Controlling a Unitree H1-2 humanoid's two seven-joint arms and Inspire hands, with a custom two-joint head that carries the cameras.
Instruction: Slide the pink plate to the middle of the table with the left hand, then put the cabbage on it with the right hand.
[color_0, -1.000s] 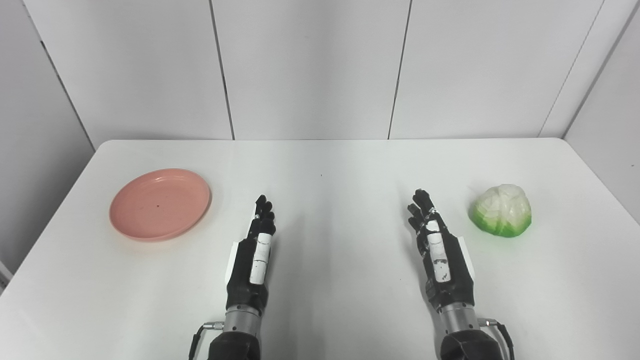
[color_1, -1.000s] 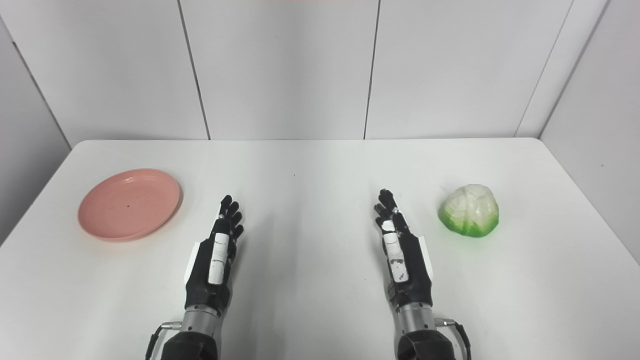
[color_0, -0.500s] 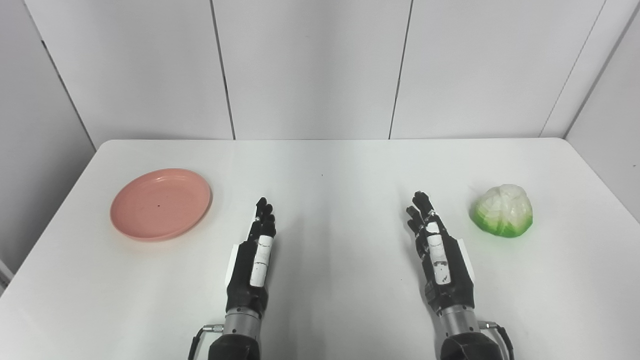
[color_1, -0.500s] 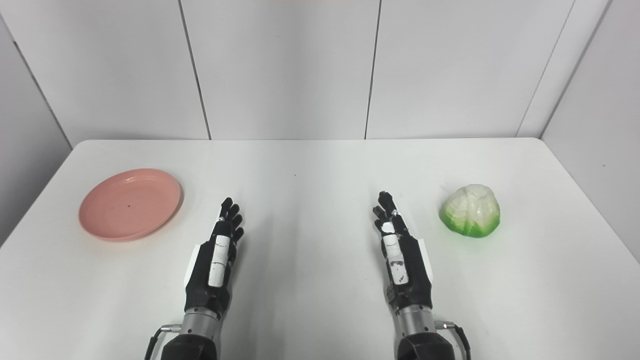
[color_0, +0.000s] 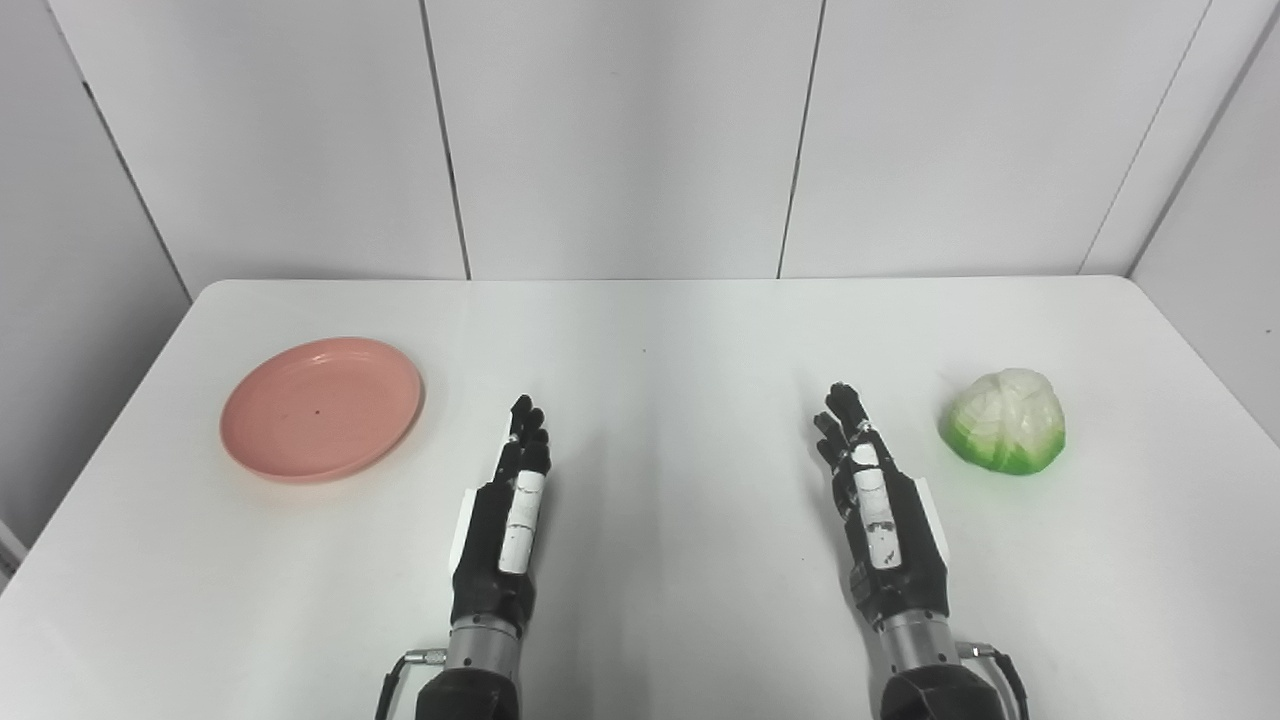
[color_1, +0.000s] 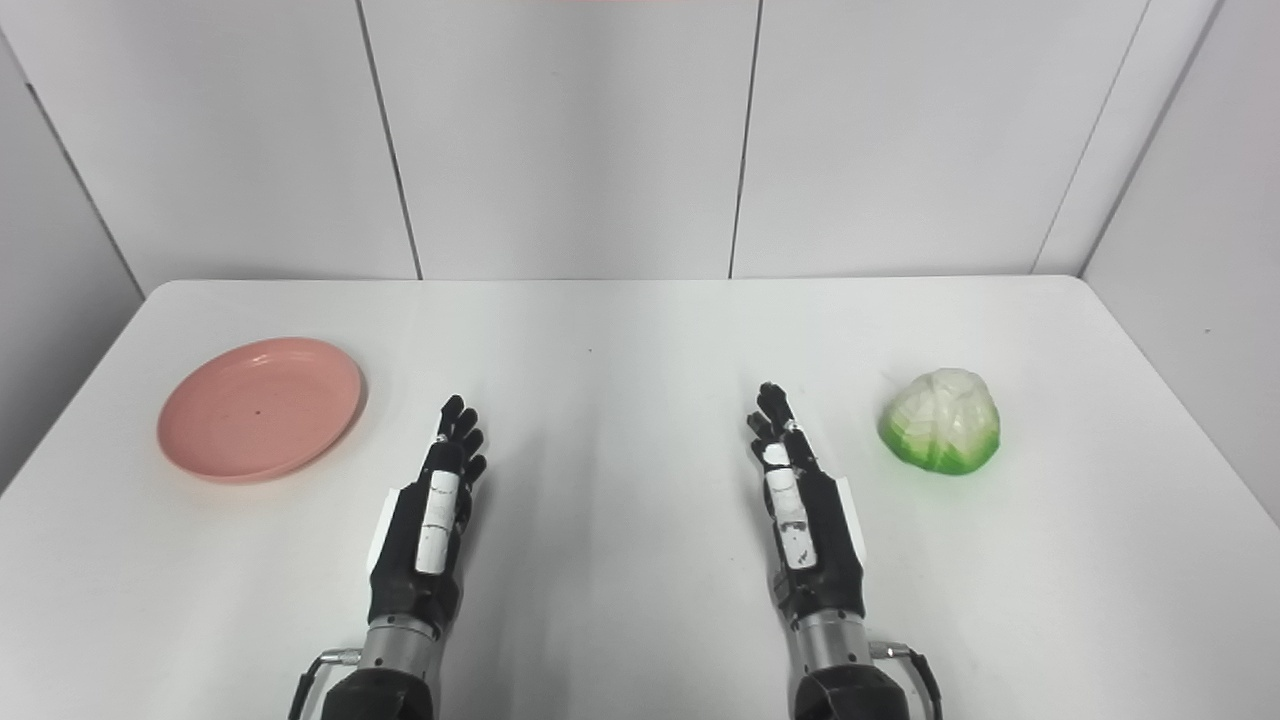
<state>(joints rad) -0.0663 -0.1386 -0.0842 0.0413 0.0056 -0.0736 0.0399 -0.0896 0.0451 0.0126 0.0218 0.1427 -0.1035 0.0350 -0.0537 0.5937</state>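
Observation:
A pink plate (color_0: 321, 407) lies empty on the left side of the white table. A white and green cabbage (color_0: 1006, 434) sits on the right side. My left hand (color_0: 507, 515) is open and empty, fingers straight and pointing away, to the right of the plate and apart from it. My right hand (color_0: 877, 510) is open and empty, fingers straight, to the left of the cabbage and apart from it. The same scene shows in the right eye view, with the plate (color_1: 260, 408) and cabbage (color_1: 941, 434).
The white table (color_0: 640, 330) has rounded far corners and meets grey wall panels at the back. Bare tabletop lies between my two hands.
Both hands have hardly moved. The plate and the cabbage have not moved.

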